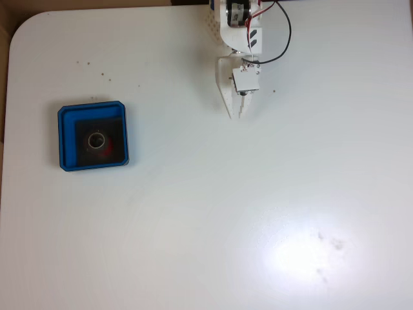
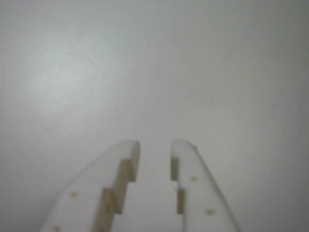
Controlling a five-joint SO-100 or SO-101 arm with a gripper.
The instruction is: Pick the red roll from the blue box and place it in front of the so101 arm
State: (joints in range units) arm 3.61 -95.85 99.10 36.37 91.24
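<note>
Near the left edge of the white tabletop [image 1: 193, 213], about midway along it in the fixed view, sits the shallow square bright-blue box [image 1: 63, 139] with rounded corners and a black inner floor. Inside it, roughly at its centre, lies the small red tape-like roll [image 1: 110, 146] with a pale hollow core; it looks tipped slightly, with red showing to the right of the core.

At the tabletop's top edge, right of centre, stands the white plastic so101 arm [image 1: 233, 32] with black servo motors and red and black wires. Its pointed white gripper [image 1: 240, 115] hangs over bare tabletop, well apart from the box. In the wrist view the gripper [image 2: 154, 145] shows its two fingers parted by a narrow gap, holding nothing, with plain white surface beneath.

The task seems to be at its very start: the roll is still in the box and the reach has not begun. The next move likely calls for swinging the arm toward the left edge, opening the gripper wider than the roll, and descending inside the box walls without catching the rim.
</note>
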